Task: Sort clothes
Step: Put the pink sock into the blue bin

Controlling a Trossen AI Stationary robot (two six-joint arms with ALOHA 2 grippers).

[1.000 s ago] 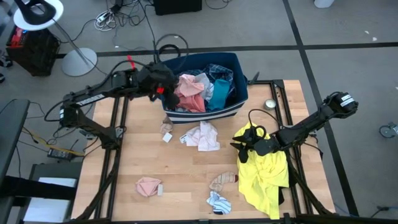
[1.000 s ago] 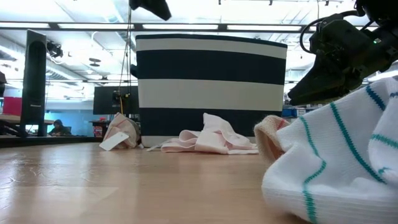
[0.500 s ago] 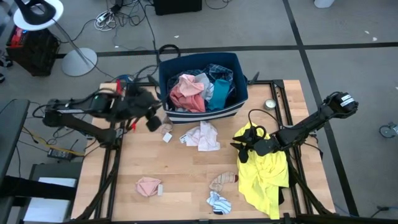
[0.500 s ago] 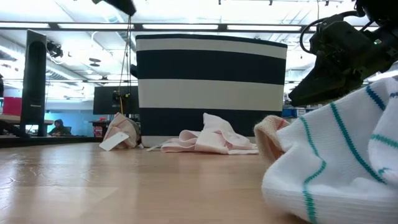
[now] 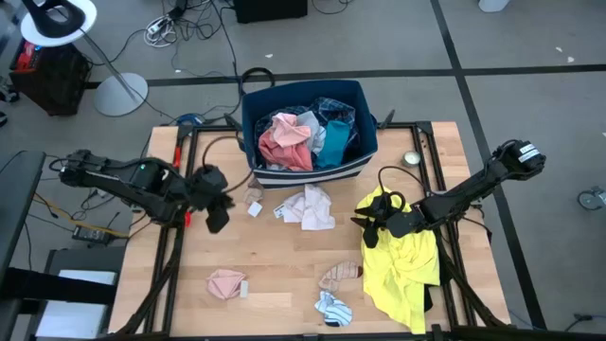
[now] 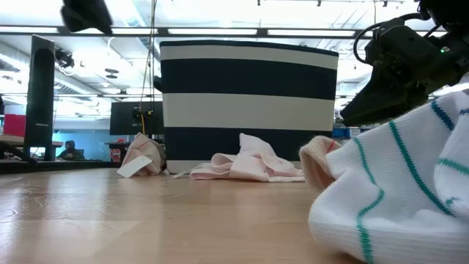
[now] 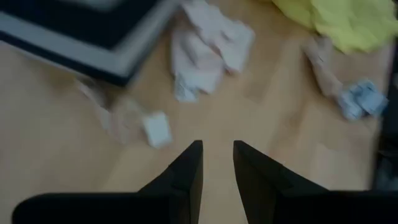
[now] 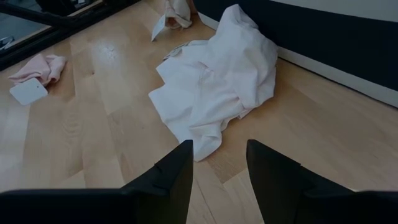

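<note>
Inside navy bin (image 5: 308, 169): pink (image 5: 287, 142), teal (image 5: 333, 142), plaid (image 5: 333, 107) garments.

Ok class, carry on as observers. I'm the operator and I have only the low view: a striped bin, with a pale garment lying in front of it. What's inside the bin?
Observer: From above, the bin holds a pink piece beside blue and teal ones.
Operator: Where's the left tool?
Observer: The left tool hangs over the table's left side, open and empty, left of the pale garment.
Operator: And what's under the right one?
Observer: The right tool is open at the edge of a yellow shirt, pointing towards the pale garment.
</note>
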